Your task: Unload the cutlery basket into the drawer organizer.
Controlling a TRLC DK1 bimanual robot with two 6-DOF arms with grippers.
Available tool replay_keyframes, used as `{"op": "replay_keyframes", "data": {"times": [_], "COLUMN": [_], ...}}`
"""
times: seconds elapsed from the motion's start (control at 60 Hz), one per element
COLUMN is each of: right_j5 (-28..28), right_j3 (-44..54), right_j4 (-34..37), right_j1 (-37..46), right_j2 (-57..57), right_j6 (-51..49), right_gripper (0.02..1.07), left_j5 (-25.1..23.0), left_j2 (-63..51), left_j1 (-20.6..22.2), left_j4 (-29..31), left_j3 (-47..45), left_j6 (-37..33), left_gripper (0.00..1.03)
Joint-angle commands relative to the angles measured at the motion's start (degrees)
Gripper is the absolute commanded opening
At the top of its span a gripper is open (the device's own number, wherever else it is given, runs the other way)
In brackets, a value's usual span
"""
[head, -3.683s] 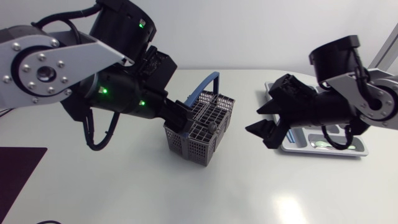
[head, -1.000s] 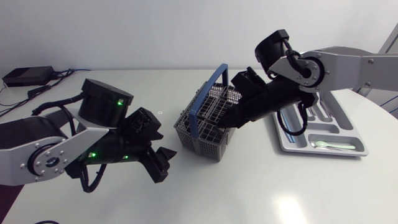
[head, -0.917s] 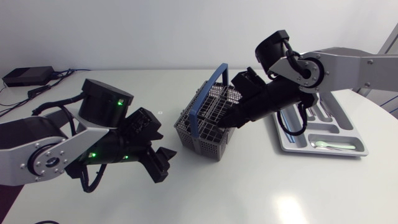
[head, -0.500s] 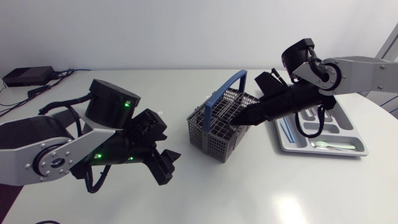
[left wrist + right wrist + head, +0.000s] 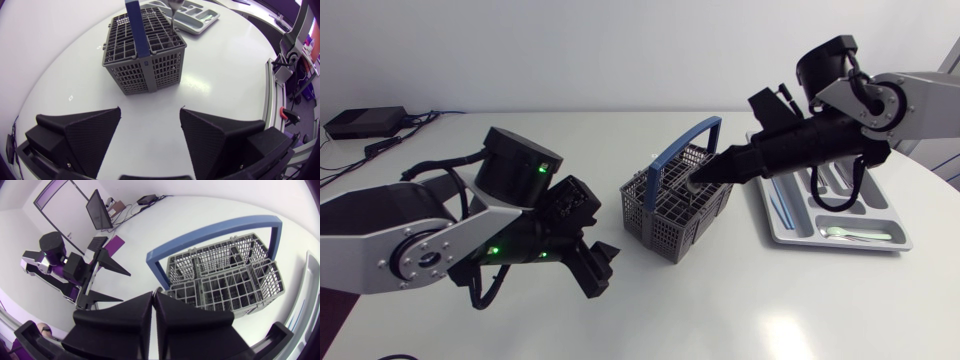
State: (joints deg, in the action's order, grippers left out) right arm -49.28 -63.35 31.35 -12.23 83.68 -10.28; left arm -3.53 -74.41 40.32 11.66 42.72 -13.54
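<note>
- Cutlery basket: a grey mesh basket standing upright on the white table, with its blue handle arching over the top. It serves as the reference for all entries below.
- Right gripper: positioned directly over the basket's top on the organizer side, with the arm entering from the robot's right. The wrist view shows the gripper with its two fingers drawn together, only a thin slit between them.
- Cutlery piece: a slim silver shank rising from a compartment at the basket's right edge, as seen from the left gripper. Its upper end meets the right gripper's tips and appears pinched there. Which kind of utensil it is cannot be determined.
- Left gripper: low over the table on the side of the basket away from the organizer, near it but not touching. Its own view shows the gripper with its fingers spread wide and nothing between them. The basket sits ahead of them.
- Drawer organizer: a pale compartmented tray lying flat on the table beyond the basket on the right arm's side, apart from it. A spoon lies in its nearest compartment, and further pieces lie in the long slots.
</note>
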Motion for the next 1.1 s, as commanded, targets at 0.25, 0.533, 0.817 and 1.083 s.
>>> {"op": "replay_keyframes", "data": {"times": [0.25, 0.533, 0.817, 1.083], "right_j5": [-5.9, -7.9, 3.8, 14.6], "right_j3": [-5.1, -4.4, 3.9, 9.3], "right_j4": [4.1, 9.5, 8.1, -1.1], "right_j1": [5.2, 21.7, 34.9, 42.3], "right_j2": [-7.0, -11.3, -7.0, -1.8], "right_j6": [4.2, -3.0, -19.0, -25.8], "right_gripper": [0.08, 0.08, 0.08, 0.08], "left_j5": [0.5, 0.5, 0.6, 1.3], "left_j2": [-1.1, -1.2, -1.3, -1.8], "left_j1": [0.5, 0.5, 0.6, 0.6], "left_j4": [0.0, -0.1, 0.0, 0.1], "left_j3": [1.4, 1.2, 2.0, 2.5], "left_j6": [0.6, 0.8, 0.8, 0.8], "left_gripper": [0.97, 0.97, 0.97, 0.97]}}
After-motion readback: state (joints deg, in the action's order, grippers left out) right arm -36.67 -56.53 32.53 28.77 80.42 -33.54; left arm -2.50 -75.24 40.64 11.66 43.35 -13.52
